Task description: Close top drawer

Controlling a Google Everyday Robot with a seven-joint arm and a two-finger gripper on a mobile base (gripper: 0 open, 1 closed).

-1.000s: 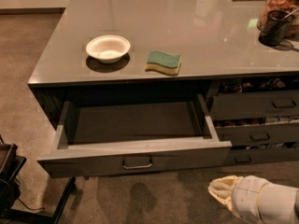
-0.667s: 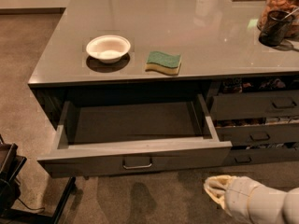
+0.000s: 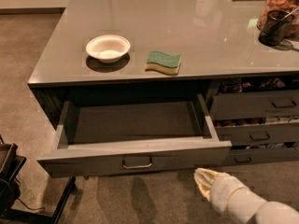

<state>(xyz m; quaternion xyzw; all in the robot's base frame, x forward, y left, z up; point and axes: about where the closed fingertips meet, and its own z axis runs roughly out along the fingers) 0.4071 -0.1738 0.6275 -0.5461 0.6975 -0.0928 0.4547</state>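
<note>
The top drawer (image 3: 135,160) is pulled far out from under the grey counter. It is wide and dark grey, with a small silvery bar handle (image 3: 137,164) at the centre of its front. Its deep box is empty. My gripper (image 3: 203,183) sits at the bottom right, on a white arm. Its pale tip points left and lies just below the drawer front's right end, close to it.
A white bowl (image 3: 108,47) and a green and yellow sponge (image 3: 163,62) lie on the counter (image 3: 187,27). A dark cup (image 3: 274,27) stands at the right. Narrower dark drawers (image 3: 254,105) sit right of the open drawer. A black stand (image 3: 9,181) is at the lower left.
My gripper and arm have moved left and slightly up, closer to the drawer front's right end. The drawer has not moved.
</note>
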